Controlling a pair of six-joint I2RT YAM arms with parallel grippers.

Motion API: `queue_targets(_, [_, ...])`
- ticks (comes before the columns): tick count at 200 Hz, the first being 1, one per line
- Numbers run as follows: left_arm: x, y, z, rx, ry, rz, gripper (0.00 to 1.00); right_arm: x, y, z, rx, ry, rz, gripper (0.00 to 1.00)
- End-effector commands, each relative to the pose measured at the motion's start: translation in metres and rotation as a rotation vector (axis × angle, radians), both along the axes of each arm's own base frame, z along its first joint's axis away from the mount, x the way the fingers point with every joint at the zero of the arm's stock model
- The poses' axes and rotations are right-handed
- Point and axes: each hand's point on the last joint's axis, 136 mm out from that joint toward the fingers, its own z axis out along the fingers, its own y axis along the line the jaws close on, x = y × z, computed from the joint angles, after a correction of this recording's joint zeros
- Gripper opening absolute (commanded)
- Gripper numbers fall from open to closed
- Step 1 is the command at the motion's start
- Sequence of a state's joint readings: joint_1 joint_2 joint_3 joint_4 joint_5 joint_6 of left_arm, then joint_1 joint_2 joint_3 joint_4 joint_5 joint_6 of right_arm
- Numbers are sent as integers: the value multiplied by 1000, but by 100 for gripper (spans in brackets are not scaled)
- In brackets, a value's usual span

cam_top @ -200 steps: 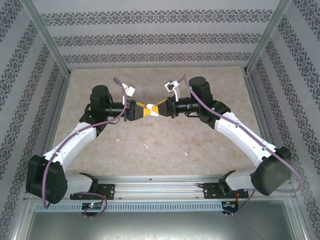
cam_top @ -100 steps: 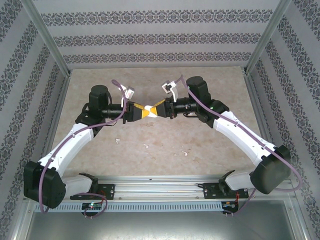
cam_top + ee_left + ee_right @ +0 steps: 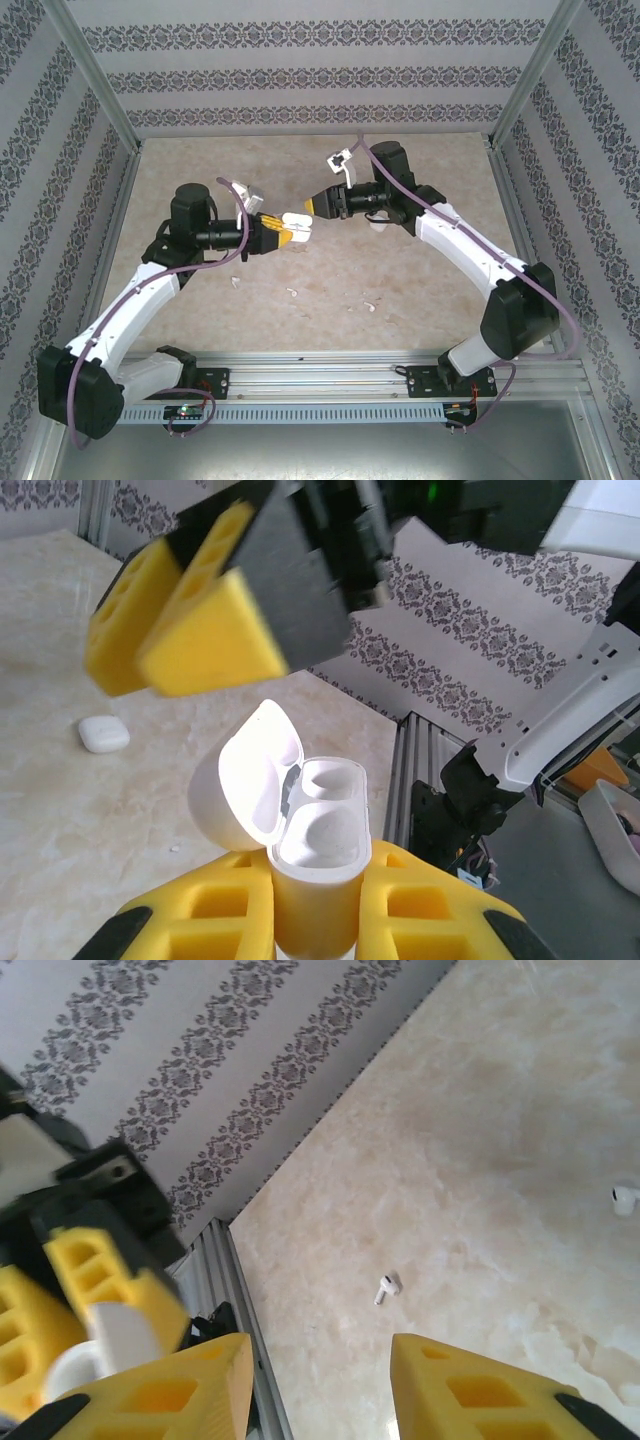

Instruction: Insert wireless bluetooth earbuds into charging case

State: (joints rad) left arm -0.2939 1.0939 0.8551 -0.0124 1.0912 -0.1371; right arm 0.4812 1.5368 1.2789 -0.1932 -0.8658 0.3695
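Wireless bluetooth earbuds (image 3: 292,293), tiny white bean-like plastic bits, lie loose on the beige marbled tabletop (image 3: 430,170) in the top view. Three can be made out, spread left to right in a rough row on the near side of both grippers. Above them the left gripper (image 3: 285,232) is clamped on a white rounded-square plastic charging case (image 3: 298,224). The right gripper (image 3: 318,205) hangs just beyond it to the far right, close by but apart from it.

From the left wrist, the charging case (image 3: 318,832) stands upright between the yellow foam fingers (image 3: 425,920), its lid hinged open to the left and both sockets bare. The right gripper's yellow fingers (image 3: 215,640) hover above it. A second white rounded case (image 3: 103,733) rests on the tabletop, well to the left.

From the right wrist, the right gripper (image 3: 320,1380) has its jaws apart with nothing between them. One earbud (image 3: 387,1287) lies on the tabletop beyond them, and another earbud (image 3: 625,1197) sits at the right edge. The left gripper (image 3: 70,1310) holds the case at the left.
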Motion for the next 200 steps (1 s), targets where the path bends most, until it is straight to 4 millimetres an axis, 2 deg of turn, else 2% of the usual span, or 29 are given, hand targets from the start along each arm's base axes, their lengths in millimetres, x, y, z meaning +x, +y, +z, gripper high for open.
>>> queue_targets(1, [-3, 2, 3, -14, -70, -15, 2, 3, 4, 18, 27, -15, -6, 43])
queue_targets(34, [14, 17, -11, 10, -45, 92, 2, 0, -1, 27, 37, 4, -48, 48])
queue_targets(50, [23, 31, -24, 29, -21, 174, 2, 5, -10, 20, -20, 25, -121, 51])
queue_targets(80, [35, 58, -43, 46, 19, 320, 1, 19, -23, -23, -195, 131, -264, 53])
queue_targets(100, [37, 72, -51, 90, 20, 413, 1, 30, -19, -54, -310, 208, -306, 53])
queue_targets(116, [35, 84, -57, 151, 7, 476, 1, 40, -6, -76, -408, 231, -305, 52])
queue_targets(139, [27, 98, -65, 246, -21, 535, 1, 60, 26, -97, -511, 200, -272, 50])
queue_targets(161, [21, 107, -69, 280, -33, 574, 1, 83, 62, -97, -537, 164, -229, 48])
queue_targets(164, [20, 107, -69, 280, -33, 576, 1, 85, 65, -104, -552, 169, -225, 48])
queue_targets(166, [20, 108, -70, 281, -31, 580, 1, 88, 69, -101, -547, 162, -222, 48])
queue_targets(189, [17, 110, -76, 276, -18, 590, 1, 106, 96, -115, -585, 129, -207, 48])
queue_targets(200, [16, 110, -79, 279, -12, 593, 1, 114, 105, -128, -600, 126, -210, 46])
